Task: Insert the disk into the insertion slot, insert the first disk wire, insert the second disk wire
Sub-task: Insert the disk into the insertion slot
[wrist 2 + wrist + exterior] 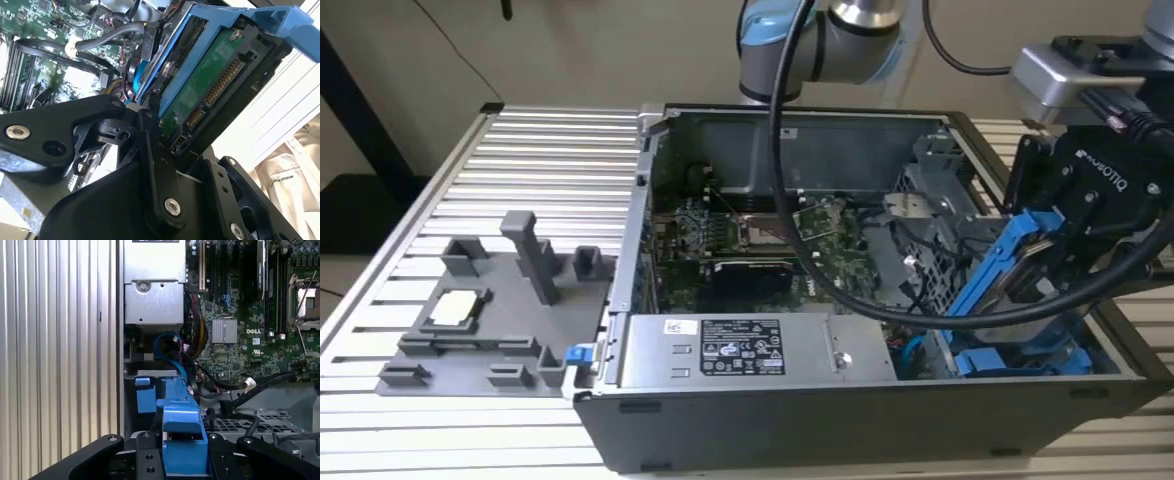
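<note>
1. Nearest in the exterior view, at 6 o'clock, is the dark front wall of the open computer case [854, 420], which stands on a slatted metal table [560, 140].
2. Just behind that wall lies the silver power supply [740, 350], which also shows in the first wrist view [154, 295].
3. At 4 o'clock, low in the corner of the case, sits a second blue carrier [1027, 360].
4. Above it, at 3 o'clock, the black gripper [1051, 262] has its jaws clamped on the disk [994, 270], which hangs tilted, its upper end towards 1 o'clock and its lower end towards 7 o'clock.
5. In the second wrist view a finger [150, 145] presses against the edge of the disk [200, 95], whose green circuit board and connector row face the camera inside the blue frame.
6. In the first wrist view the blue carrier end of the disk [182, 435] sits between two black fingers [145, 460].
7. At 9 o'clock from the disk in the exterior view stands the grey perforated drive cage [923, 262]; it cannot be told whether the disk's lower end has entered a bay.
8. Thick black cables [854, 290] cross the green motherboard [761, 240] at the centre.
9. At 9 o'clock on the table rests a grey fixture tray [480, 320].
10. Farthest, at 12 o'clock, rises the arm [821, 40].
</note>
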Controlling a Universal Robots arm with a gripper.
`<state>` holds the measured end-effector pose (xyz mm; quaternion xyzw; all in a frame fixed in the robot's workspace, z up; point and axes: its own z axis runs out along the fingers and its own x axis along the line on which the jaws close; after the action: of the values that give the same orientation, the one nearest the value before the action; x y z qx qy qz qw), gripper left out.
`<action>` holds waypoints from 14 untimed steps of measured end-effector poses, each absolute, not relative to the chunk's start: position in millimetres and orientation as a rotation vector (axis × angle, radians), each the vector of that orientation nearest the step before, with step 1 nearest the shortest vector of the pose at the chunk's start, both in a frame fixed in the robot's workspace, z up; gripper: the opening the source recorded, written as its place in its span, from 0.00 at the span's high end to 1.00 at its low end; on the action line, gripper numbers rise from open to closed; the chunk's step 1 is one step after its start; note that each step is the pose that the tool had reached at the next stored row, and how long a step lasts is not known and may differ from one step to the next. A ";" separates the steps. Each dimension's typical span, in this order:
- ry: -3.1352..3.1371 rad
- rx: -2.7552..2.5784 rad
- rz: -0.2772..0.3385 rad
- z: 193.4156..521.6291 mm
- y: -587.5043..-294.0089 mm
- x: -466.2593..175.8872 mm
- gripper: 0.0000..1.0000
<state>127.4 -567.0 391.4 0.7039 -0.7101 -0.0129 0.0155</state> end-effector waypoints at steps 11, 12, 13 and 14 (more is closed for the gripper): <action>-2.204 2.194 -0.040 374.1 -566.9 127.4 0.67; -2.204 2.194 -0.040 373.6 -566.9 127.3 0.67; -2.204 2.195 -0.040 372.9 -567.0 127.3 0.67; -2.204 2.195 -0.040 372.3 -566.9 127.3 0.67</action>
<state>127.3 -566.9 372.3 0.7054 -0.7085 -0.0129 0.0154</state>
